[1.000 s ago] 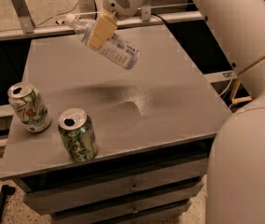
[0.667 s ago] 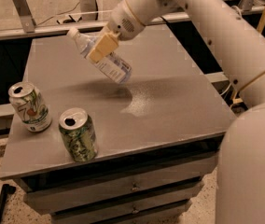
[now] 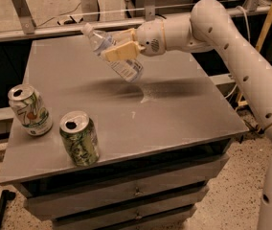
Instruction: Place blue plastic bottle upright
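Observation:
The blue plastic bottle [image 3: 111,54] is clear with a white cap and a white-and-blue label. It hangs tilted above the middle of the grey table [image 3: 184,114], cap pointing up and left, base down and right. My gripper [image 3: 120,47] is shut on the bottle's middle, its tan fingers [image 3: 119,52] across the label. The white arm reaches in from the right. The bottle's base is a little above the tabletop, over its shadow.
Two open green drink cans stand upright near the table's front left: one at the left edge [image 3: 29,110], one closer to the front [image 3: 79,138]. Drawers sit below the tabletop. A metal rail [image 3: 54,28] runs behind the table.
The arm has swung down and to the right with the bottle. The bottle has turned to a slightly steeper tilt, cap higher. The cans have not moved.

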### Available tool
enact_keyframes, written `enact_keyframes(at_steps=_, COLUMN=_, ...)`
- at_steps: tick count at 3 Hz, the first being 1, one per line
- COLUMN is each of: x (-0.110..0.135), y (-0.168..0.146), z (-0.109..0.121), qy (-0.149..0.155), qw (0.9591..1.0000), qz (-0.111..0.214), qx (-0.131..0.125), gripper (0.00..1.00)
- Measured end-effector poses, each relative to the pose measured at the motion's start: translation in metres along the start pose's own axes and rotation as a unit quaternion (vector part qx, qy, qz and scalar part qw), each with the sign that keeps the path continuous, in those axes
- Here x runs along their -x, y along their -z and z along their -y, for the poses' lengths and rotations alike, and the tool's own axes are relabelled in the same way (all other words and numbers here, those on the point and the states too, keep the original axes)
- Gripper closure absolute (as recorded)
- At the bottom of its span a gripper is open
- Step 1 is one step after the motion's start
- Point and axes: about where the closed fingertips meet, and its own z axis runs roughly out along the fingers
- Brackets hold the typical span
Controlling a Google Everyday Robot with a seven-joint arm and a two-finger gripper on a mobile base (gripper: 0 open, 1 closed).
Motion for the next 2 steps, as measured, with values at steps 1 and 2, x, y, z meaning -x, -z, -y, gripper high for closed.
enact_keyframes(at_steps=1, x=0.001, y=0.0, z=0.0, qy=-0.002, qw=1.0, qz=0.002, qx=0.001, gripper=1.0)
enact_keyframes(at_steps=2, x=0.019, y=0.023, z=-0.001, qy=-0.008, qw=0.9976, qz=0.069, qx=-0.008, gripper=1.0)
